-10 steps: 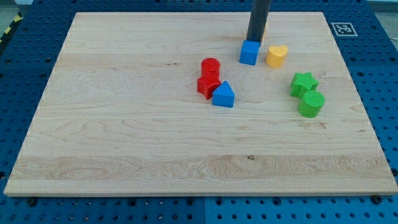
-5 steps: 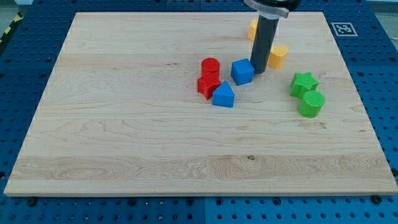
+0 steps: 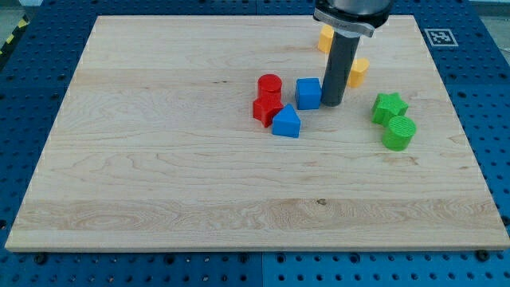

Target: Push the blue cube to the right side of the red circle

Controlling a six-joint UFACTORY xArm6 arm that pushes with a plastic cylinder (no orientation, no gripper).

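The blue cube sits on the wooden board to the right of the red circle, a small gap between them. My tip rests just right of the blue cube, touching or almost touching its right side. The rod rises to the view's top.
A red block and a blue triangle lie just below the red circle. A yellow heart is partly hidden behind the rod, another yellow block above it. A green star and green cylinder sit at the right.
My tip has moved level toward the camera, pushing the blue cube from near the yellow heart to beside the red circle. A second yellow block has come into view behind the rod.
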